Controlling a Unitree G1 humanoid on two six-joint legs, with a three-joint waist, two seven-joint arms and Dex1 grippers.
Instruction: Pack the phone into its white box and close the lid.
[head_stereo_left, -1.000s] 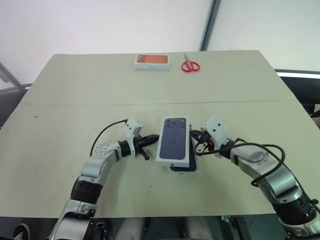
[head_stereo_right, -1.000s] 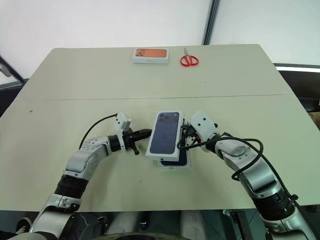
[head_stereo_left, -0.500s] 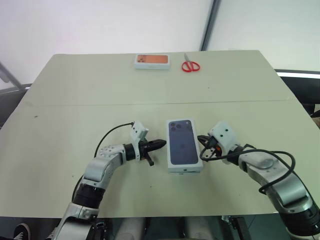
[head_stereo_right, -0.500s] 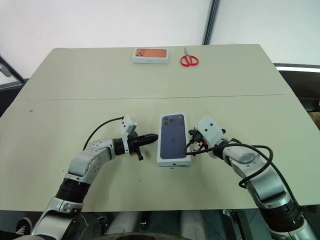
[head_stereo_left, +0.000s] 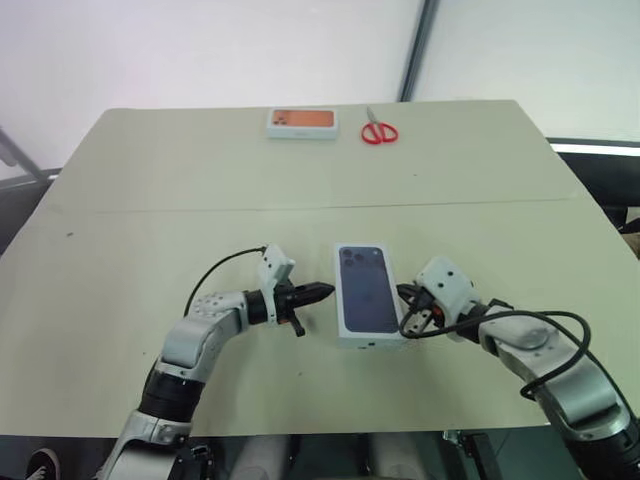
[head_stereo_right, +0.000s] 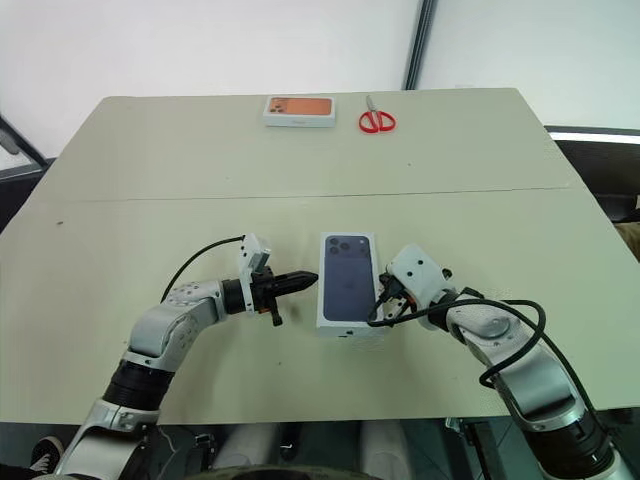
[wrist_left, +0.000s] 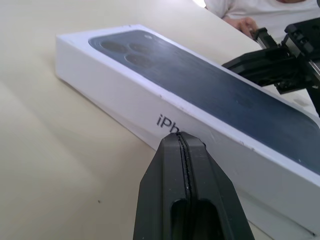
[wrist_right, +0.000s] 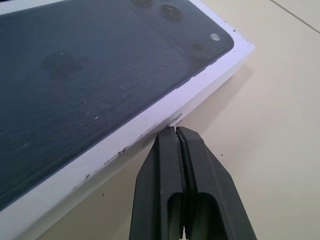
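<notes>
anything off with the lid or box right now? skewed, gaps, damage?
The lid isn't fully down. The lid sits on the box base, which still shows below its edge at the near end. Left gripper and right gripper flank it, jaws shut, holding nothing.

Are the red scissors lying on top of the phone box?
No, the red scissors lie at the table's far edge, well apart from the phone box.

A plain lab-like room: bare beige table (head_stereo_left: 150, 180) against blank white walls (head_stereo_left: 200, 50).

Beige table (head_stereo_left: 150, 190), small orange-topped box (head_stereo_left: 302, 122) at far edge, red-handled scissors (head_stereo_left: 379, 130) just right of it
</notes>
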